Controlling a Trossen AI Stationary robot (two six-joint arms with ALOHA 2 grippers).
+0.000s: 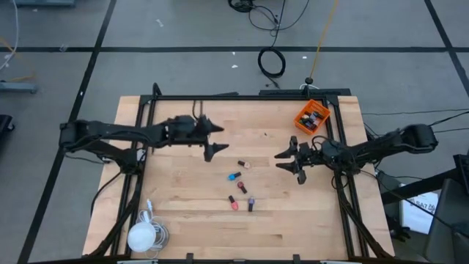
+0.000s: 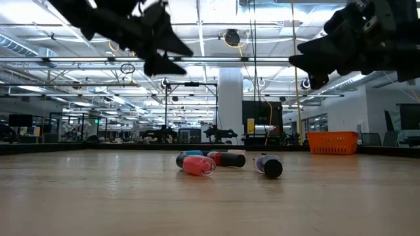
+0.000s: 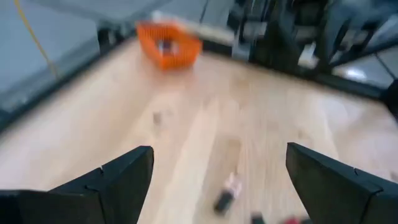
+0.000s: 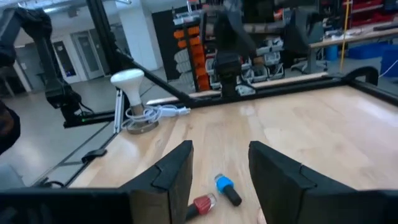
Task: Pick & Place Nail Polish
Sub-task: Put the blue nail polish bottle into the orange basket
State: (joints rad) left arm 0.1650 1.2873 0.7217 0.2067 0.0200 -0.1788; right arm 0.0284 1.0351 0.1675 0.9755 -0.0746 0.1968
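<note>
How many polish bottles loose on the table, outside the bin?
5 loose: pink one nearest the orange bin, teal, dark, red, purple. Bottles inside the bin too small to count.

Dark two-finger left gripper (image 1: pixel 213 139) raised above the table, fingers spread wide, dark two-finger right gripper (image 1: pixel 291 163) likewise raised, fingers apart
</note>
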